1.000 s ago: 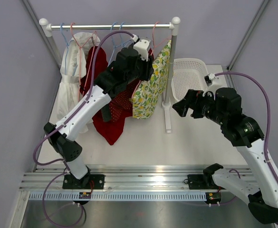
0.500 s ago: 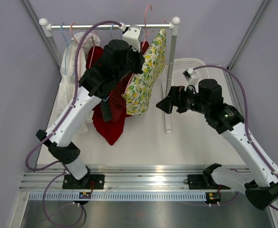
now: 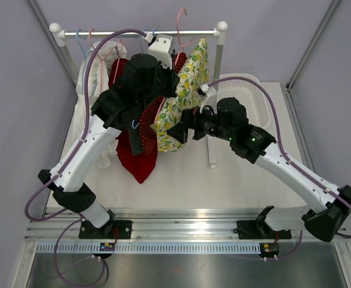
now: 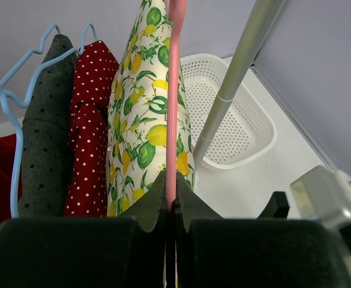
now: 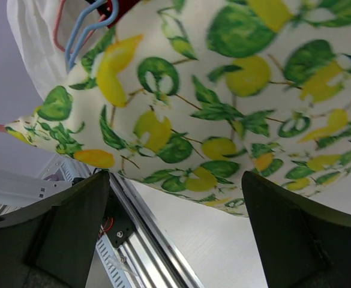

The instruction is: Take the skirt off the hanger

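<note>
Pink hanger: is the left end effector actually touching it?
Touching. The left wrist view shows the left end effector shut on the pink hanger, its wire pinched with no gap.

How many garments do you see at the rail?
5. Left to right: a white garment, a plain red one, a dark grey one, a red polka-dot one, and the lemon-print skirt on the pink hanger clamped in the left gripper. The left arm may hide more.

The skirt point(image 3: 186, 87) hangs between garments point(image 3: 140, 157) on its left and the basket point(image 3: 250, 89) at right.
</note>
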Robot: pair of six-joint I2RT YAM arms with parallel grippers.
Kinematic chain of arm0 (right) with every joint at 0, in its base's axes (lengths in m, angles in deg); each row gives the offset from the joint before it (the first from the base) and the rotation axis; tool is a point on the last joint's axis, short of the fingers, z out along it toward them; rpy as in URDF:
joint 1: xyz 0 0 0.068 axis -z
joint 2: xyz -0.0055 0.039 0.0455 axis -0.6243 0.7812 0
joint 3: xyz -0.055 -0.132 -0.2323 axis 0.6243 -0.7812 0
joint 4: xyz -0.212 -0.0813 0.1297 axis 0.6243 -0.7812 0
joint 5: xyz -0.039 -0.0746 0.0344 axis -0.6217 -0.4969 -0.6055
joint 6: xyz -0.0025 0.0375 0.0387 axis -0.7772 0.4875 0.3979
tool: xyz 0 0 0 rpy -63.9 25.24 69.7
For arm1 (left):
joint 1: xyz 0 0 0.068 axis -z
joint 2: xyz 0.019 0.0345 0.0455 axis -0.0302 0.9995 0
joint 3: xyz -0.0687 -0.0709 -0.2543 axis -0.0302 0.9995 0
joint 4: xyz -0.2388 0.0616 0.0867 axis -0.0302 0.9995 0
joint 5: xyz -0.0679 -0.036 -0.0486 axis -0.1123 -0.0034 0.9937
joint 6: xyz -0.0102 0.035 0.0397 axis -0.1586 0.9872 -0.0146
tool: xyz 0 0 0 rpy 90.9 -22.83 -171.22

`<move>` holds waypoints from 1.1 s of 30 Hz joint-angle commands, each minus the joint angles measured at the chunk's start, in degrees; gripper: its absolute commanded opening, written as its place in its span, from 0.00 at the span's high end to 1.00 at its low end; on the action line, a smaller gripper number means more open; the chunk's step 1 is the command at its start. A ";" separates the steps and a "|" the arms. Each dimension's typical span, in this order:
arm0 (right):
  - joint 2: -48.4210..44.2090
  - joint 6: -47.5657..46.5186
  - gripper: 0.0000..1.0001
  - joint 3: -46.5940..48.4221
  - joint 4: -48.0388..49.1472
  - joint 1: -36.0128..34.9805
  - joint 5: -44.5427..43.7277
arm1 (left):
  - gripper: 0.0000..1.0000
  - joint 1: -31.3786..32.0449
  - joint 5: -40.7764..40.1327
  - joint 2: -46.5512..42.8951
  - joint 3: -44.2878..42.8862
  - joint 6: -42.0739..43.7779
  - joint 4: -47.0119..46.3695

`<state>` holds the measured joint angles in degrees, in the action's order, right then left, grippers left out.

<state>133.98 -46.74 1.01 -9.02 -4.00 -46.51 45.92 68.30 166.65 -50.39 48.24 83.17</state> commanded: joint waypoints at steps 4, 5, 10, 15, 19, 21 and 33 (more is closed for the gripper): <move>3.60 -1.87 0.00 3.29 6.60 -4.91 -4.09 | 1.00 0.55 -0.07 -2.91 -0.61 -2.49 -5.06; 3.86 -1.70 0.00 3.11 6.86 -5.18 -4.53 | 1.00 0.55 0.11 -2.91 -0.53 -2.67 -5.06; 3.52 -1.96 0.56 1.35 8.80 -5.71 -8.04 | 1.00 0.64 0.99 -3.26 0.00 -3.72 -5.23; 1.06 -2.66 1.00 -0.66 9.41 -5.71 -11.82 | 1.00 0.64 1.08 -4.75 2.28 -4.34 -6.46; -1.49 -2.49 1.00 -2.78 10.73 -5.71 -11.74 | 1.00 0.64 0.73 -5.81 3.77 -4.52 -7.34; -3.33 -1.96 1.00 -3.30 8.81 -5.71 -11.39 | 1.00 0.64 -0.84 -5.98 3.78 -3.90 -7.08; -34.60 -1.87 1.00 -9.82 -14.39 -5.97 -40.09 | 1.00 0.64 -11.92 -8.70 4.21 2.69 -1.81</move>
<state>105.82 -48.27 -10.55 -16.72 -9.81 -72.78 46.77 62.24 162.23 -46.15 47.52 84.66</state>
